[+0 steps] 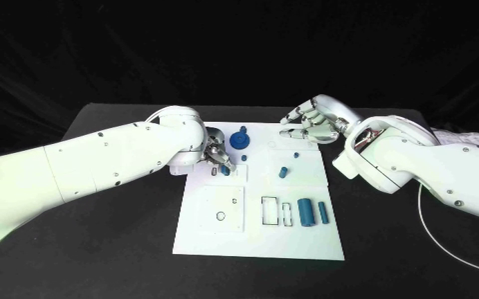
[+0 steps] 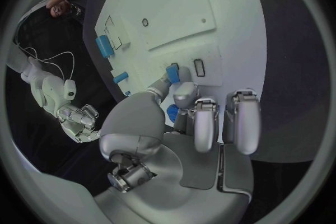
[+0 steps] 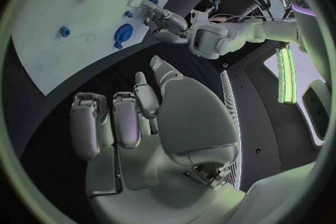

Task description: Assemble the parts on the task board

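Left hand (image 1: 217, 155) pinching small blue part (image 2: 172, 73) over task board (image 1: 300, 233) left side | right hand (image 1: 309, 124) empty, fingers apart (far edge) | risk, I judge: peg tilts, jams slot (image 2: 199, 67).

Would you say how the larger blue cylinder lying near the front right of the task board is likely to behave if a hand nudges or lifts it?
The larger blue cylinder lies on its side on the flat task board, so a sideways nudge would probably roll it. It looks rigid and smooth, perhaps slippery between metal fingers. Being small, it is probably light.
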`<state>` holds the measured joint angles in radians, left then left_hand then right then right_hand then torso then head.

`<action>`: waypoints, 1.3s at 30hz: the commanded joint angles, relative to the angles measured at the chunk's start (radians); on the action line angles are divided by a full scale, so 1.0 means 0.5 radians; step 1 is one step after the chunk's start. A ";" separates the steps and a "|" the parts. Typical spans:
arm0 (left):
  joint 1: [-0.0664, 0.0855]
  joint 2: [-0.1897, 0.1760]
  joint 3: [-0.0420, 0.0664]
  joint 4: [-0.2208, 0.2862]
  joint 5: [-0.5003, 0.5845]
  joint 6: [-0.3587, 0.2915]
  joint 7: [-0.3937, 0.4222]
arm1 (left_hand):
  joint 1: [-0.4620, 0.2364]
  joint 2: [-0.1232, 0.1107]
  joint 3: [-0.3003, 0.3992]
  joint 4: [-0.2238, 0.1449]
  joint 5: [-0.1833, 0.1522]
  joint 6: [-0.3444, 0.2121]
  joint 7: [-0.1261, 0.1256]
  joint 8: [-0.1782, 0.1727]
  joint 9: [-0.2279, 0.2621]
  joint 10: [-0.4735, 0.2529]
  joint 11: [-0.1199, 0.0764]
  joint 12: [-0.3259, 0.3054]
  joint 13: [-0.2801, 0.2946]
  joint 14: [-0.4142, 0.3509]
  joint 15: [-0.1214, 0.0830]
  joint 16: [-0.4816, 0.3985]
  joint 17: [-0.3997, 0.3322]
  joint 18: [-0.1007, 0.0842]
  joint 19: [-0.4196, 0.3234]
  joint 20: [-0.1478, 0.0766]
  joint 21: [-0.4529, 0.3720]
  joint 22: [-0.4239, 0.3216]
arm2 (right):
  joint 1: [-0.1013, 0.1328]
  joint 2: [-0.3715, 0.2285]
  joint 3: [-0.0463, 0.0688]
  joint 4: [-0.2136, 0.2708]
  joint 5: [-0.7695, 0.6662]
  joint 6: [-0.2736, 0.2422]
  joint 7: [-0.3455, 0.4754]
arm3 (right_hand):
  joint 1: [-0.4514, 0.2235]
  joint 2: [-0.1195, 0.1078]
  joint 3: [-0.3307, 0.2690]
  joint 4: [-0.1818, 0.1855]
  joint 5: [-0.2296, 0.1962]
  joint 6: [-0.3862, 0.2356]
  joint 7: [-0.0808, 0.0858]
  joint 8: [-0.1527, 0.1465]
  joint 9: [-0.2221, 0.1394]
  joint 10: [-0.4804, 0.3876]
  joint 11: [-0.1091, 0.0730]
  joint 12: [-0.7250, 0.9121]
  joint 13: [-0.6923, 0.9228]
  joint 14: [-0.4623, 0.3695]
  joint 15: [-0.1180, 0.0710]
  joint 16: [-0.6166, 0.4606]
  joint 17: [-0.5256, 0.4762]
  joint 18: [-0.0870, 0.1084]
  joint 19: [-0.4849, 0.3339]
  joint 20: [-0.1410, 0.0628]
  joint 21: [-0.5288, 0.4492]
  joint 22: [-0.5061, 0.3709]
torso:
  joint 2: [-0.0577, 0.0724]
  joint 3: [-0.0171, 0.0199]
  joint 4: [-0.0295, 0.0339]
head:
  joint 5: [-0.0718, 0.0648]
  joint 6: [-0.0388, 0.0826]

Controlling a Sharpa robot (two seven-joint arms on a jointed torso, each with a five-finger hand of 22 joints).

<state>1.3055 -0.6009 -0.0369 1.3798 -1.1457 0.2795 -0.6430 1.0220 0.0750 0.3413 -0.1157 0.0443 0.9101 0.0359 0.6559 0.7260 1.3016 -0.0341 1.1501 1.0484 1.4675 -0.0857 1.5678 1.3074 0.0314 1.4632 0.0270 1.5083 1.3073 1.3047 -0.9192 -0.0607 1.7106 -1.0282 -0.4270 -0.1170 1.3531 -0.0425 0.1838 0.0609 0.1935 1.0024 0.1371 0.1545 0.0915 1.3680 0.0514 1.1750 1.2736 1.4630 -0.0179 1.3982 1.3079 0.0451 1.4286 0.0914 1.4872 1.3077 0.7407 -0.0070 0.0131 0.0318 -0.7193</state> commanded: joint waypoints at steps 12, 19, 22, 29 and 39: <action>-0.044 0.013 -0.033 -0.018 -0.021 0.021 -0.040 | -0.054 -0.062 -0.067 0.011 0.004 0.011 -0.016 0.006 0.020 0.008 -0.010 0.007 -0.003 0.207 -0.017 0.006 0.527 -0.013 0.098 -0.019 -0.003 0.328 | -0.001 -0.003 0.000 0.007 -0.004 0.008 0.007 | -0.018 0.008 -0.006 0.003 0.011 0.004 -0.003 0.008 0.001 -0.011 -0.008 -0.013 -0.005 0.109 -0.014 -0.010 0.005 0.009 -0.015 -0.008 -0.012 0.088 | 0.001 -0.0017 0.002 | -0.003 -0.003; -0.044 0.013 -0.033 -0.018 -0.021 0.025 -0.041 | -0.068 -0.072 -0.100 0.033 0.004 0.017 -0.018 0.010 0.028 0.010 -0.012 0.010 0.000 0.207 -0.018 0.006 0.527 -0.014 0.100 -0.021 -0.002 0.331 | -0.001 -0.004 0.000 0.007 -0.004 0.005 0.007 | -0.018 0.008 -0.007 0.003 0.011 0.004 -0.003 0.008 0.001 -0.011 -0.008 -0.015 -0.006 0.108 -0.014 -0.012 0.003 0.010 -0.017 -0.008 -0.014 0.084 | 0.002 -0.0015 0.001 | -0.004 -0.006; -0.044 0.013 -0.034 -0.019 -0.021 0.032 -0.041 | -0.073 -0.076 -0.113 0.041 0.004 0.020 -0.019 0.013 0.032 0.011 -0.013 0.011 0.000 0.207 -0.019 0.006 0.527 -0.014 0.101 -0.021 -0.001 0.333 | -0.001 -0.004 0.000 0.007 -0.004 0.005 0.006 | -0.018 0.007 -0.007 0.003 0.011 0.003 -0.003 0.008 0.000 -0.013 -0.008 -0.017 -0.008 0.108 -0.014 -0.014 -0.001 0.010 -0.020 -0.008 -0.015 0.081 | 0.002 -0.0014 0.002 | -0.005 -0.006; -0.044 0.014 -0.034 -0.023 -0.033 0.082 -0.048 | -0.096 -0.082 -0.152 0.072 0.004 0.025 -0.021 0.021 0.042 0.010 -0.014 0.010 -0.004 0.207 -0.021 0.006 0.527 -0.013 0.099 -0.023 -0.004 0.329 | -0.001 -0.005 0.000 0.008 -0.021 -0.004 -0.011 | -0.017 0.007 -0.007 0.002 0.012 0.002 -0.003 0.008 0.000 -0.014 -0.008 -0.019 -0.009 0.106 -0.014 -0.019 -0.008 0.012 -0.023 -0.008 -0.017 0.076 | 0.000 0.0001 0.003 | -0.006 -0.009; -0.045 0.016 -0.035 -0.030 -0.044 0.111 -0.055 | -0.120 -0.086 -0.197 0.105 0.004 0.027 -0.022 0.031 0.055 0.003 -0.015 -0.001 -0.017 0.207 -0.022 0.006 0.527 -0.012 0.095 -0.024 -0.009 0.323 | -0.001 -0.006 0.000 0.010 -0.072 -0.013 -0.020 | -0.015 0.008 -0.005 0.001 0.013 0.002 -0.004 0.008 0.000 -0.014 -0.009 -0.019 -0.009 0.105 -0.014 -0.022 -0.011 0.012 -0.024 -0.008 -0.018 0.075 | -0.001 -0.0006 0.001 | -0.009 -0.005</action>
<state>1.3046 -0.5967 -0.0385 1.3715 -1.1625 0.2813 -0.6491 0.9707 0.0315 0.2468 -0.0622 0.0455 0.9281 0.0285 0.6758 0.7526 1.3042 -0.0377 1.1501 1.0404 1.4639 -0.0893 1.5678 1.3081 0.0315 1.4669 0.0233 1.5084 1.3078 1.3047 -0.9223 -0.0607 1.7135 -1.0389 -0.4301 -0.1223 1.3531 -0.0425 0.1838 0.0609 0.1935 1.0024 0.1371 0.1544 0.0915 1.3642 0.0476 1.1709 1.2699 1.4630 -0.0179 1.3925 1.3034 0.0452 1.4249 0.0877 1.4830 1.3074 0.7404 -0.0071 0.0133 0.0275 -0.7226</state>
